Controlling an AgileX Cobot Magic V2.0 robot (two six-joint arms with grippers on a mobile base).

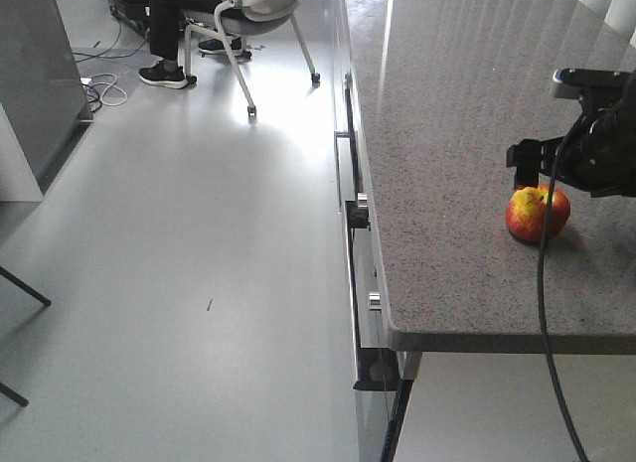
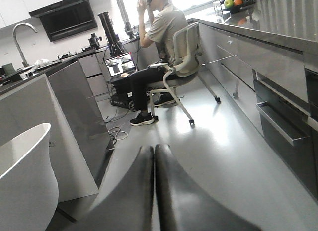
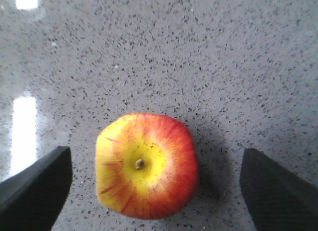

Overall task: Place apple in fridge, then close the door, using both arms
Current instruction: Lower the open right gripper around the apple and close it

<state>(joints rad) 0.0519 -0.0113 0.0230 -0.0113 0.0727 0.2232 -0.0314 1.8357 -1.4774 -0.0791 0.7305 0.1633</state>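
Speckled grey stone of the desk (image 1: 447, 104) carries the apple (image 3: 147, 165), stem up, close to the near edge on the right. My right pincer (image 3: 156, 191) hovers over it with fingers (image 3: 35, 186) wide, one either side, not touching. I judge this the pick-up step: lower, then close on the apple. My left pincer (image 2: 153, 150) is pressed together, holding nothing, facing the kitchen floor (image 2: 223, 156). No fridge shows.
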